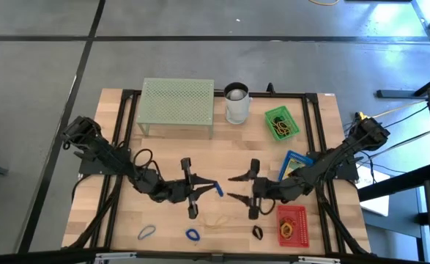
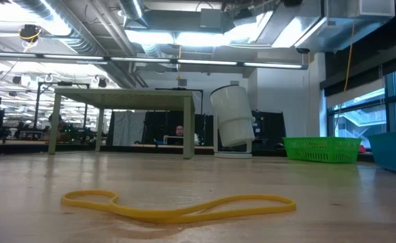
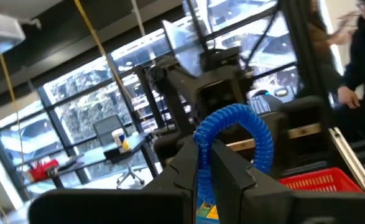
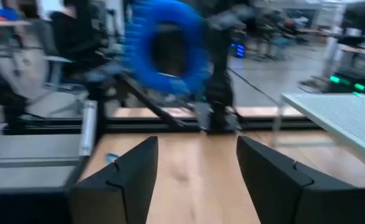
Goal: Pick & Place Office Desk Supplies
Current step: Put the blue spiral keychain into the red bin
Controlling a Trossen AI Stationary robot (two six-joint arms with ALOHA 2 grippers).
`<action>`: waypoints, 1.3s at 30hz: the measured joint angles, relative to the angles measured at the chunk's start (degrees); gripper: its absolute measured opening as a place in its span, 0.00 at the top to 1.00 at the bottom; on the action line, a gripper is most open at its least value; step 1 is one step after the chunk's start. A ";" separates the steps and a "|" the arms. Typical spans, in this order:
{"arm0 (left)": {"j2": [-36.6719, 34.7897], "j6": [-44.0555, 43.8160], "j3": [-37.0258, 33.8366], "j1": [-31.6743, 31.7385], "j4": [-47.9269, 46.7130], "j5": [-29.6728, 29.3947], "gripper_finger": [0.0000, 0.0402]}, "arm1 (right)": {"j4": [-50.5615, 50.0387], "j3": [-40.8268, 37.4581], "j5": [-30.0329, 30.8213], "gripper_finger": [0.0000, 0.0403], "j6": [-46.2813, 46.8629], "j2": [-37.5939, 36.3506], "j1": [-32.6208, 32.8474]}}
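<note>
A blue rubber band (image 1: 217, 190) hangs above the middle of the table, with my left gripper (image 1: 209, 189) shut on it. In the left wrist view its loop (image 3: 244, 121) arches up beyond my gripper (image 3: 206, 163). My right gripper (image 1: 231, 187) faces it from the right, a short way off, open and touching nothing. In the right wrist view the blue band (image 4: 166, 46) shows ahead of that open gripper (image 4: 198, 158). A yellow band (image 2: 177, 206) lies flat on the table near the front edge, also seen from above (image 1: 216, 220). My left gripper pinches one stretch of the blue band's loop (image 3: 202, 177) between its two fingers. The fingers reach about level toward the table's right. The rest of the loop stands out past the fingertips, lifted clear of the table.
Two more blue bands (image 1: 147, 232) (image 1: 193, 235) and a black band (image 1: 258, 232) lie near the front edge. A red basket (image 1: 292, 224), a blue basket (image 1: 297, 163) and a green basket (image 1: 281, 122) stand on the right. A white cup (image 1: 236, 103) and a mesh stand (image 1: 178, 108) stand at the back.
</note>
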 joint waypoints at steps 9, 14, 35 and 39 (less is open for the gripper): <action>-0.02 -9.58 0.00 4.07 -4.91 4.93 0.94 | 3.01 0.00 -2.26 0.46 -1.88 0.00 0.27; -0.02 -13.80 0.00 6.44 -6.43 6.08 0.94 | 4.33 0.00 -2.46 0.46 -3.77 0.00 0.27; 1.66 -16.17 0.04 8.99 -5.07 11.15 0.94 | 4.85 0.00 -2.44 0.57 -4.24 0.09 -0.14; 1.66 -16.17 0.04 8.99 -5.07 11.17 0.94 | 4.87 0.00 -2.44 0.69 -4.24 0.09 -0.14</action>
